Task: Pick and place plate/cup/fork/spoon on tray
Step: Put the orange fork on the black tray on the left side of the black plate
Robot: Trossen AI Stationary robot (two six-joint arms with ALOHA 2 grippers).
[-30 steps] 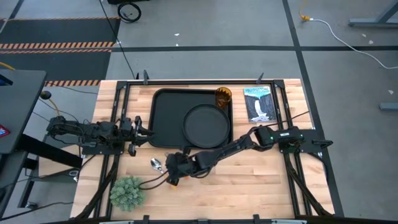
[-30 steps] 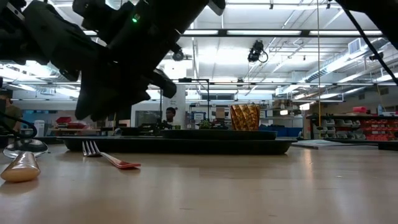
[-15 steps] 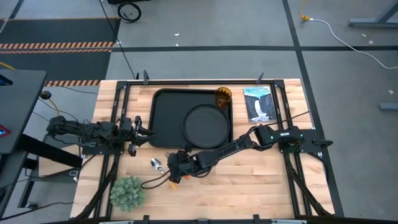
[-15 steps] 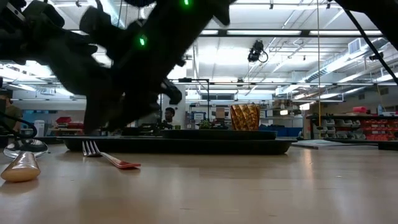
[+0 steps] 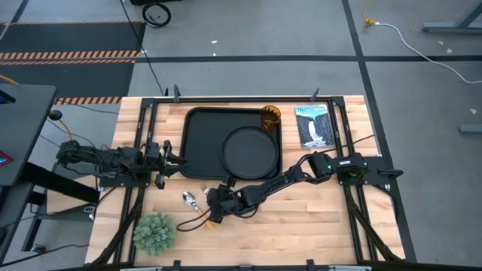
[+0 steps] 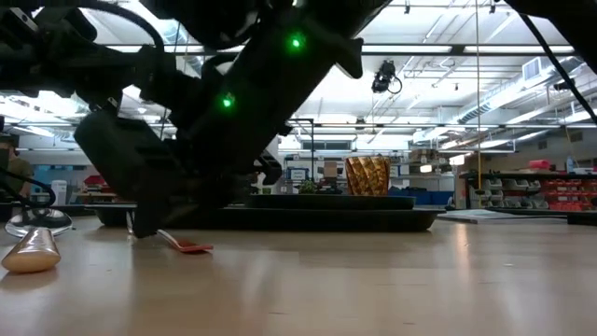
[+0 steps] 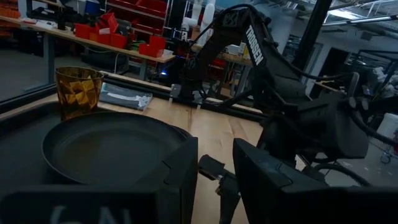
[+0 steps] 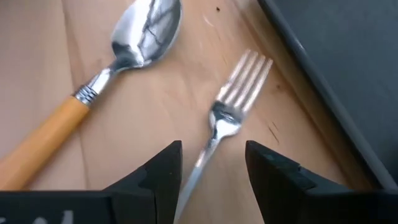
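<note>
While the left hand (image 7: 214, 180) waits open beside the tray (image 5: 197, 143), the right hand (image 8: 208, 168) straddles the fork (image 8: 233, 109), fingers apart, spoon (image 8: 112, 68) alongside.

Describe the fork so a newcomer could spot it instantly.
Start at the black tray and go to the bare wood off its front edge. The fork lies there between the right end effector's open fingers, beside the spoon; it has tines, not a round bowl.

Legible markings: one brand name.
White lettering "TROSSEN" runs along the right arm (image 7: 252, 50) in the left wrist view; the booklet's (image 5: 314, 125) cover print is unreadable.
</note>
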